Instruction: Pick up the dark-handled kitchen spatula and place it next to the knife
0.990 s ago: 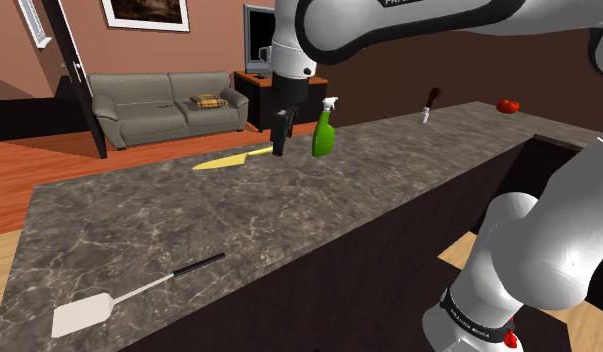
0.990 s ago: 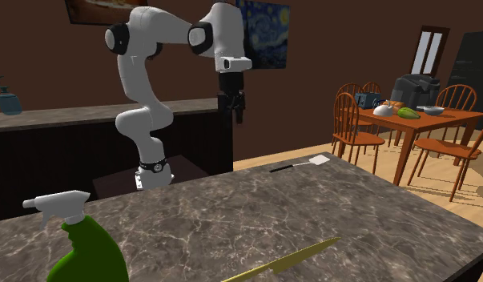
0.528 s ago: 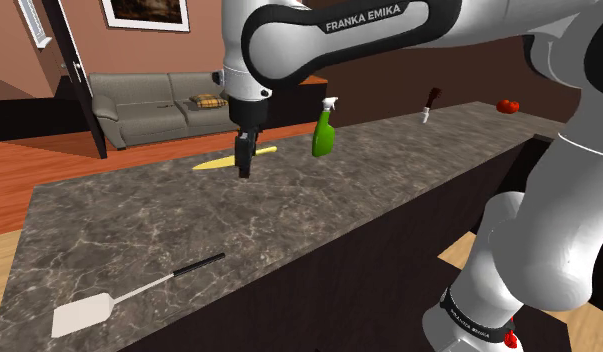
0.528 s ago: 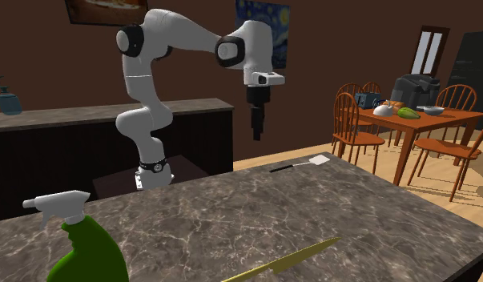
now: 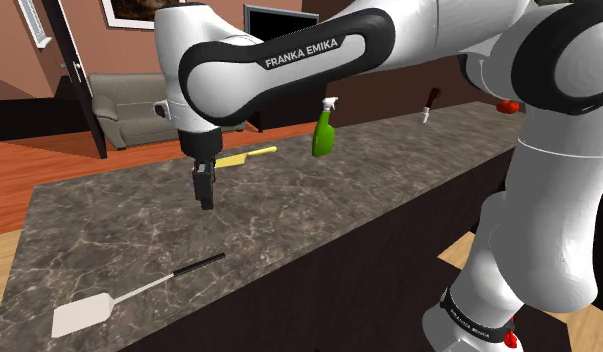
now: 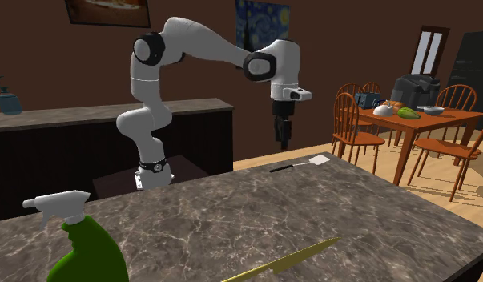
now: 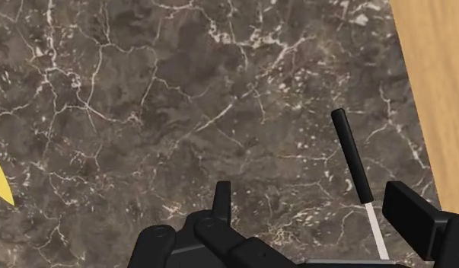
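Spatula (image 5: 139,292) untouched, lying flat near the countertop (image 5: 389,190) corner, in the shoulder view's lower left. Pale blade points toward the edge, dark handle toward the middle of the slab.

Countertop: dark veined stone, long; it carries several loose items.

Arm: white Franka reaching out over the slab with the wrist turned down, probably so the fingers can come at a flat tool from above.

Spray bottle (image 5: 324,135): green, upright, well apart from the spatula at the far side.

Knife (image 5: 251,154): yellow, flat, near the bottle. This is the drop-off neighbour, so the carry will likely run most of the counter's width.

Gripper (image 5: 204,200): hovers above bare stone between knife and spatula. Its 2 fingers (image 7: 222,196) stand apart, holding nothing. In the wrist view the dark handle lies just inside one finger, not yet between the two. Judgement: approach stage; it needs to centre over the handle and then descend.
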Robot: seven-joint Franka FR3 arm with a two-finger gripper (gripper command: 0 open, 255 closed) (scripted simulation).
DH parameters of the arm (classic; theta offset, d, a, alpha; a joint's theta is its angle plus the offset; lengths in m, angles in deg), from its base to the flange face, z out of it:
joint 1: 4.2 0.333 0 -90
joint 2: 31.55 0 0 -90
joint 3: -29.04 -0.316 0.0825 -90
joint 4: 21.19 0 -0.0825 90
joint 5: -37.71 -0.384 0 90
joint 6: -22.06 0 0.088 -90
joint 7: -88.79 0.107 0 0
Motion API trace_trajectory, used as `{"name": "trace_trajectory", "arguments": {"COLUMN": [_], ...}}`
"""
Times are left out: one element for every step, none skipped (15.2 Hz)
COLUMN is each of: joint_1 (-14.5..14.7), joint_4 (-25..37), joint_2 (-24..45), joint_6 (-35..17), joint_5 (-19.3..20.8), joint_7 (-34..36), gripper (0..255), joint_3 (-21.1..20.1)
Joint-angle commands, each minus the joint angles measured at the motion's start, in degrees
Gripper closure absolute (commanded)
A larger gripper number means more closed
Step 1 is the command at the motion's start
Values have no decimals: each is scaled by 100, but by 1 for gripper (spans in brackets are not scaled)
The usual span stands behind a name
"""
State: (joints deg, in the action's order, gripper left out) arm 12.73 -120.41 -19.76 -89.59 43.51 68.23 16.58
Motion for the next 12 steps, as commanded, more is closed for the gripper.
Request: {"name": "trace_trajectory", "arguments": {"joint_1": [133, 198, 266, 335, 407, 481, 556, 634, 714, 796, 879, 965], "joint_4": [293, 435, 579, 724, 869, 1017, 1165, 1314, 1464, 1616, 1768, 1922], "joint_2": [332, 496, 659, 822, 983, 1144, 1305, 1464, 1623, 1781, 1938, 2095], "joint_6": [39, 58, 79, 103, 129, 157, 187, 219, 253, 289, 326, 365], "joint_5": [87, 132, 178, 225, 273, 321, 369, 418, 466, 513, 561, 608], "joint_7": [-78, -122, -166, -211, -257, -304, -351, -400, -450, -501, -554, -608], "gripper": [0, 0, 0, 0, 0, 0, 0, 0, 0, 0, 0, 0], "joint_3": [-97, -138, -179, -219, -257, -294, -330, -364, -397, -428, -459, -488]}}
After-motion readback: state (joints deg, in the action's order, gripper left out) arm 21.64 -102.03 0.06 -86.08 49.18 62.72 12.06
